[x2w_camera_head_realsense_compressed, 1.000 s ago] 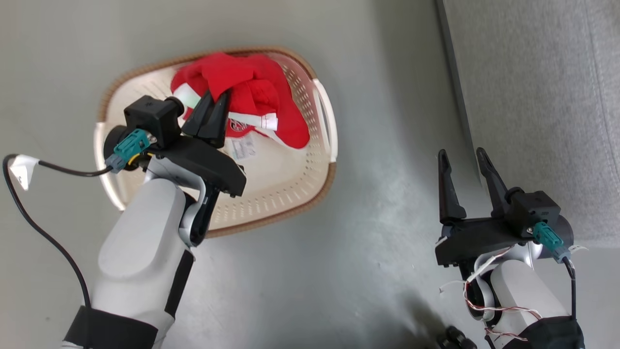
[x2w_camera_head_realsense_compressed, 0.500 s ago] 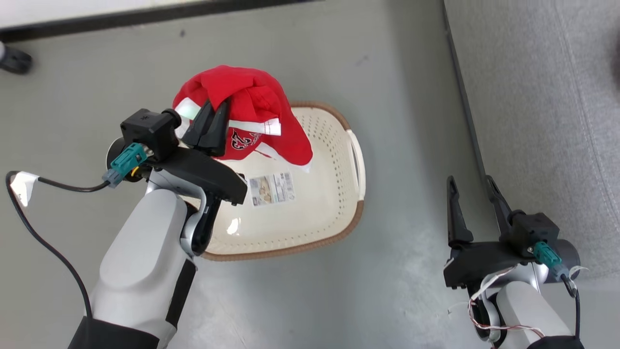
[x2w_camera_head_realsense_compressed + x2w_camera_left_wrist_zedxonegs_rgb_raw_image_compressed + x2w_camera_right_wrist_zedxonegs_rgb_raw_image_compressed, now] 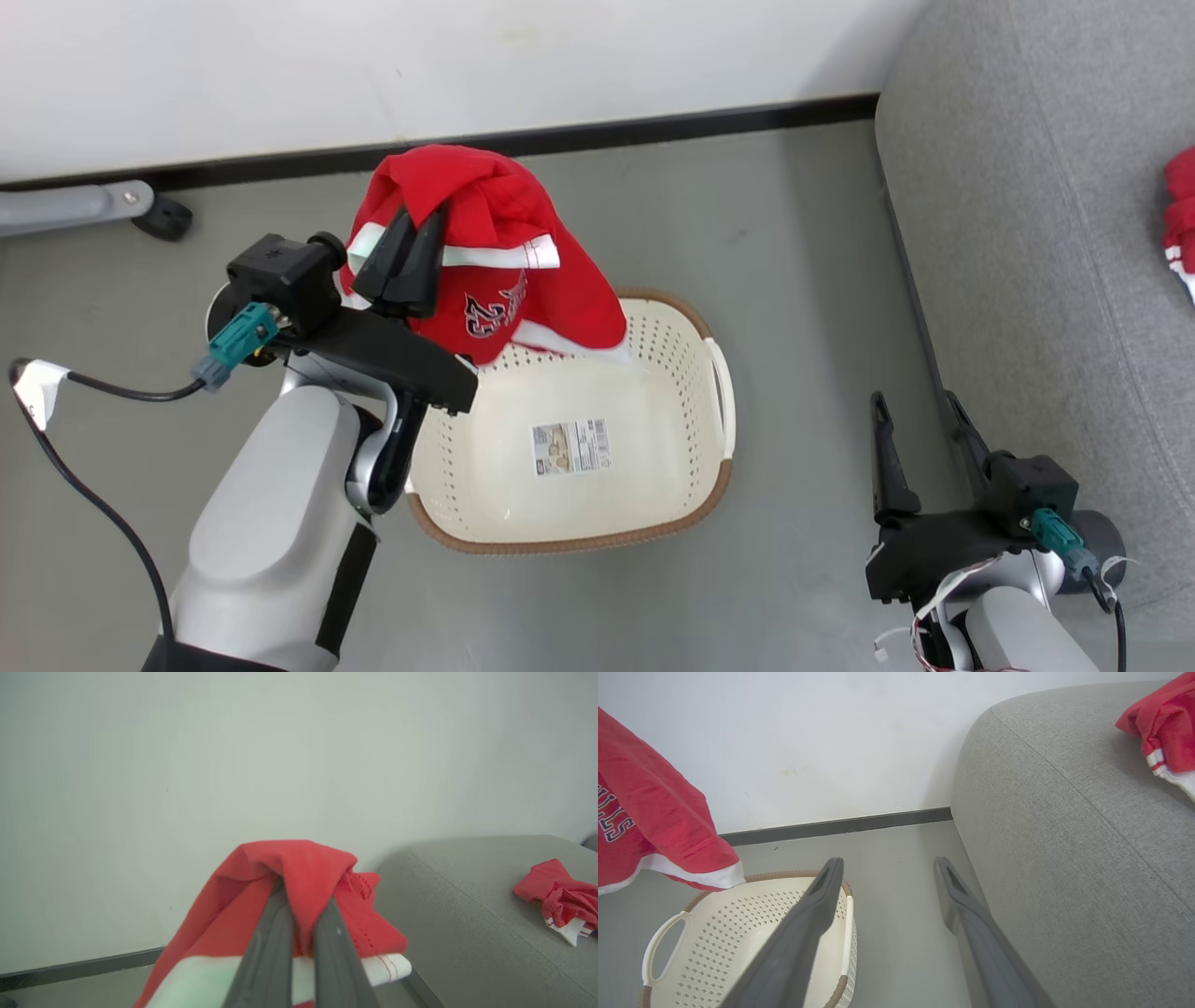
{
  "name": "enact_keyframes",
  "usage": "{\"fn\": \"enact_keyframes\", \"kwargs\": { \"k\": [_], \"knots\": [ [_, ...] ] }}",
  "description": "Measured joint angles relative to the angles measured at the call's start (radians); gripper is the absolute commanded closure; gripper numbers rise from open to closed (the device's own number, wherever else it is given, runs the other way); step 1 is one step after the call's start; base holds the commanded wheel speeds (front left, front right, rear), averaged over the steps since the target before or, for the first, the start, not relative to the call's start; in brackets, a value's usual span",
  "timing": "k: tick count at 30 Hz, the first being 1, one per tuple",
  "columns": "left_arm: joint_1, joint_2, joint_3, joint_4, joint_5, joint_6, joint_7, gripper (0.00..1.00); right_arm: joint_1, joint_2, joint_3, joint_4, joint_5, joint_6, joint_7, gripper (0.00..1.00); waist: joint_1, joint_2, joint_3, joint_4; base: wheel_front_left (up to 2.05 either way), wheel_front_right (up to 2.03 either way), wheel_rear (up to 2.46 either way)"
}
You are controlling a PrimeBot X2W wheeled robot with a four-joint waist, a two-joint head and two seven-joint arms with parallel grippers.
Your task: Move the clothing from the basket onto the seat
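Over the eleven o'clock edge of the oval cream-white perforated plastic laundry basket with brown woven-look rim (image 3: 579, 543), the left gripper (image 3: 420, 217) is clenched tight on a bright red soft fabric garment with white stripes and dark lettering (image 3: 509, 210). The cloth is bunched over both dark fingers. Its folds drape down toward four o'clock, and the white-trimmed hem hangs by the basket's far rim; I cannot tell whether it touches. The rest of this garment is lifted clear above the basket.

The basket sits on the grey floor (image 3: 803, 280), with a paper sticker (image 3: 570, 447) flat on its bottom and a white side handle (image 3: 724, 397) at its three o'clock.

The right gripper (image 3: 915, 403) is low at four o'clock from the basket, between the basket and the sofa. Its fingers point to twelve o'clock and are spread wide, released, with nothing gripped.

The large light grey fabric-upholstered sofa with rounded edges (image 3: 1027, 261) stands at three o'clock of the basket, close by but apart. A second bright red garment with white trim (image 3: 1180, 210) lies crumpled on the sofa seat, at two o'clock from the basket and well apart from both grippers.

The white wall (image 3: 467, 65) with black baseboard (image 3: 653, 128) is at twelve o'clock. A grey leg with black caster (image 3: 103, 201) stands on the floor at ten o'clock.
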Motion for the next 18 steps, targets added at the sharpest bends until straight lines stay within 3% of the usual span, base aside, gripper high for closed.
{"fn": "enact_keyframes", "kwargs": {
  "k": [18],
  "knots": [
    [0.062, 0.062, 0.033, -0.158, 0.019, 0.011, -0.001, 1.0, 0.065, -0.004, 0.0, 0.0, 0.001, 0.019, 0.0, 0.0, 0.0001, 0.0001, -0.135, 0.031, 0.0, 0.0, 0.0]
  ]
}}
